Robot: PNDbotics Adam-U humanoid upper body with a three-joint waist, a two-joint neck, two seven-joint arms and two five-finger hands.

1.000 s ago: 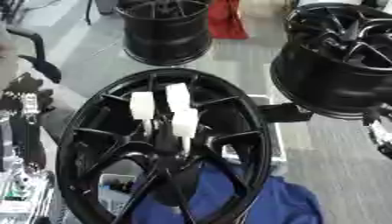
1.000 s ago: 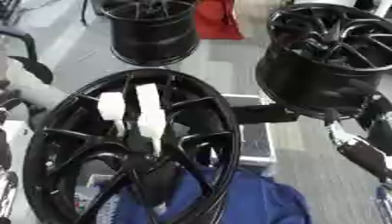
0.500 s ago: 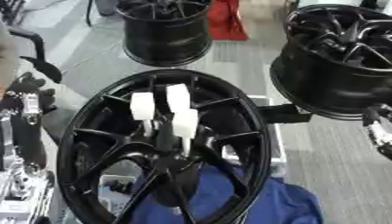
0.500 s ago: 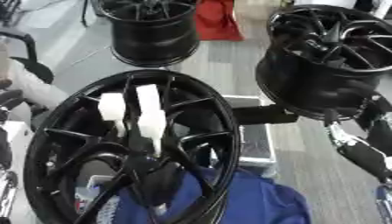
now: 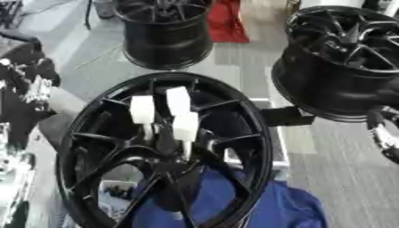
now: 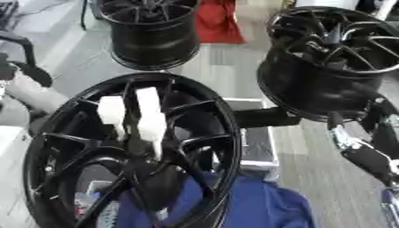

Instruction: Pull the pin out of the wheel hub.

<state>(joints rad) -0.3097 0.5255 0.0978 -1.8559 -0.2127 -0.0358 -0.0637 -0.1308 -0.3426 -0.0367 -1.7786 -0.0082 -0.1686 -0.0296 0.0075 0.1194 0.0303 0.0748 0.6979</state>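
White pins [image 5: 185, 126] stand in the wheel hub [image 5: 168, 147], seemingly untouched.

No lettering, number or brand mark can be read anywhere here. The black wheel hub [image 5: 164, 151] shows bare spokes, the white pins [image 5: 175, 116] carry no print, and the blue cloth [image 5: 265, 209] is plain.

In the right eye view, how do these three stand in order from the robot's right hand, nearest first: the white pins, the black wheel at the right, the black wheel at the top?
From the right hand, at the lower right edge:
1. Black wheel at the right: just above the hand.
2. White pins: at the hub of the front wheel, left of centre.
3. Black wheel at the top: far back, upper left.
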